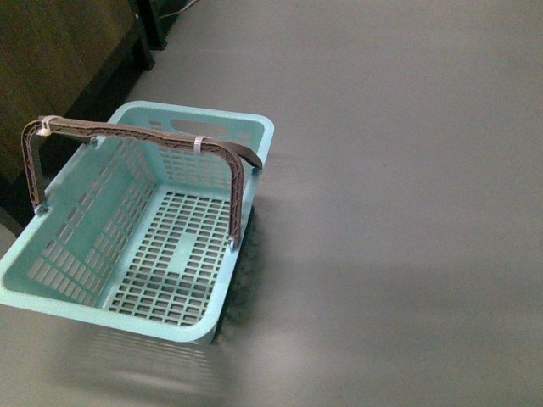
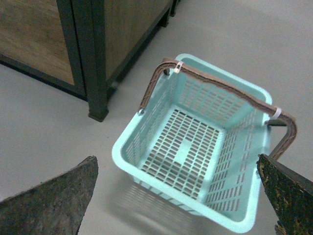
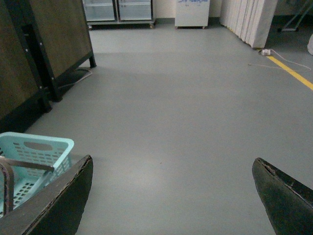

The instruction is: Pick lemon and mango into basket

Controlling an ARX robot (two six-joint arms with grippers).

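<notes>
On the floor, left of the robot's middle, the empty basket is set, its long side pointing away. No lemon or mango can be seen, so they must be found first. The left hand is held above the basket, spread wide, nothing held; it is nearer. The right hand, also wide and empty, is held over bare floor. The handles are stood up across the middle. A cabinet is close on the left; much floor is open on the right.

Shop-like hall: shopping basket, glass-door cabinets, yellow floor line.
</notes>
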